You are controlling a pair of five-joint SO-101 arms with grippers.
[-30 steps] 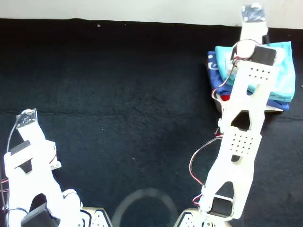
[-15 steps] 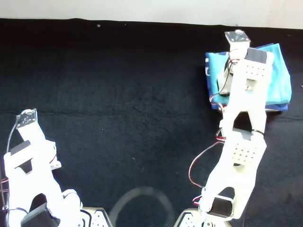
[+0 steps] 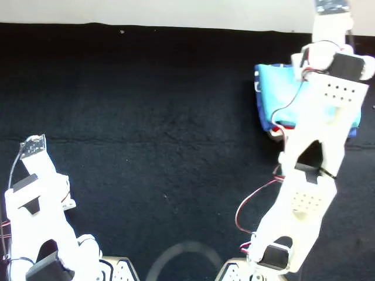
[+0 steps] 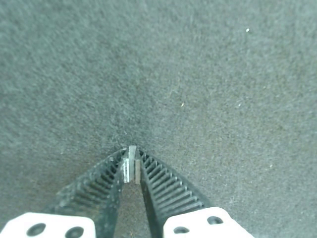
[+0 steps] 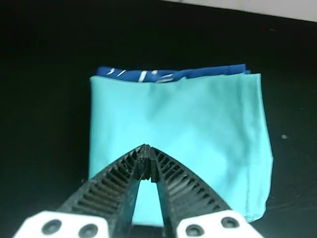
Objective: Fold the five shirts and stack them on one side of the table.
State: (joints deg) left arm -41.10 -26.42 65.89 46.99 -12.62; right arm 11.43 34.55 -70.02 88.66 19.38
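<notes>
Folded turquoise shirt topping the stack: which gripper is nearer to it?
Right. The right gripper is directly over the folded turquoise shirt, shut. The left gripper, also shut, is far off on the opposite side, over the bare dark table cover near its own base.

The top shirt [image 5: 178, 134] is plain turquoise; the shirt beneath [image 5: 163, 74] is dark blue with white marks. The table cover [image 3: 146, 105] is black, the left arm [image 3: 35, 199] and right arm [image 3: 310, 193] white.
</notes>
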